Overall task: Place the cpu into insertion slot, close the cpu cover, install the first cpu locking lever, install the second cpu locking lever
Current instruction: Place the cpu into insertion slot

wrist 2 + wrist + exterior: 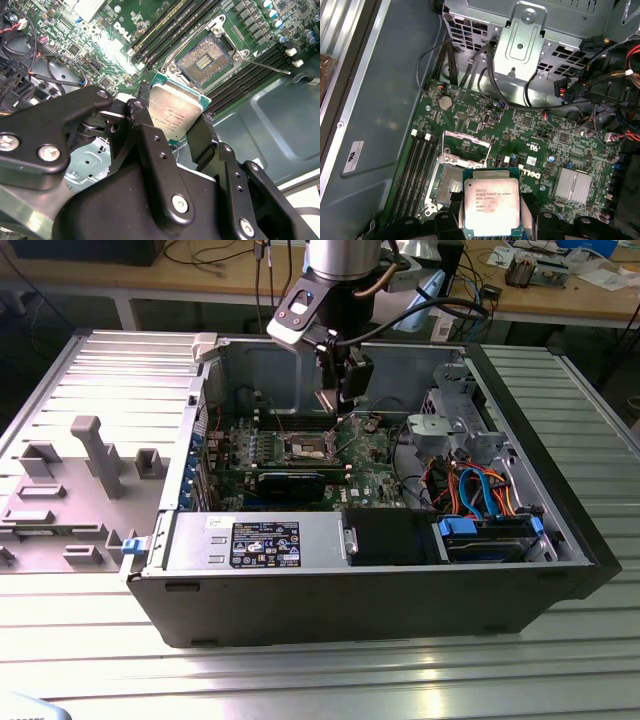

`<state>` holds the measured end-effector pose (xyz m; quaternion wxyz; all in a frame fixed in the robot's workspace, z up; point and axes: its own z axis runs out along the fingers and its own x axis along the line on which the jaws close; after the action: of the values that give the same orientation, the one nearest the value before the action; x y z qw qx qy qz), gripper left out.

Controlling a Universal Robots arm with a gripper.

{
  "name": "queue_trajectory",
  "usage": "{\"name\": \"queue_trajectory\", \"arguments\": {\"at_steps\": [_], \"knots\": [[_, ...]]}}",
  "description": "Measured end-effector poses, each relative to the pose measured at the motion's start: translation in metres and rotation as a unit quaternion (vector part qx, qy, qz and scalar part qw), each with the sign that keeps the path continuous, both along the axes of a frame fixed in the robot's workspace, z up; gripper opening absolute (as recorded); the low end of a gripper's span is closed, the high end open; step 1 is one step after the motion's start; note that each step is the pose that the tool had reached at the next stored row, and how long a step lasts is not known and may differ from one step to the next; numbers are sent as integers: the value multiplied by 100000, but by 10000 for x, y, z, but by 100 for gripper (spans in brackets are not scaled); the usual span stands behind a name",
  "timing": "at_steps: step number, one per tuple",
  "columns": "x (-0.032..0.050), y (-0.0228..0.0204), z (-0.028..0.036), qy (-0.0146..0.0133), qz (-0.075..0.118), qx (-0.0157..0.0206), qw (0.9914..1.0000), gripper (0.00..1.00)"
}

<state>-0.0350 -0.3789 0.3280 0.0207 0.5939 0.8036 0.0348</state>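
Observation:
My gripper [172, 119] is shut on the cpu [176, 111], a flat square chip with a dull silver top, its edges pinched between the black fingers [150, 145]. The cpu [492, 202] hangs just above the green motherboard, beside the insertion slot [449, 184], whose dark centre is uncovered. The insertion slot [204, 59] has a shiny silver rim. The cpu cover [466, 148], a thin silver frame, stands raised at one side of the slot. In the exterior view my gripper [338, 400] reaches into the open computer case, above the slot [306, 448].
Long black memory slots [165, 30] flank the socket. A thin lever rod [270, 66] sticks out beside it. A black graphics card [292, 483], a metal drive cage [522, 40] with loose cables [480, 490] and the case walls [190, 440] close in the space.

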Motion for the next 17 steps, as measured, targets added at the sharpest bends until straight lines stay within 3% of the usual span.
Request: {"name": "queue_trajectory", "arguments": {"at_steps": [17], "knots": [[0,0,-5,0,-667,-1,99998,54]]}}
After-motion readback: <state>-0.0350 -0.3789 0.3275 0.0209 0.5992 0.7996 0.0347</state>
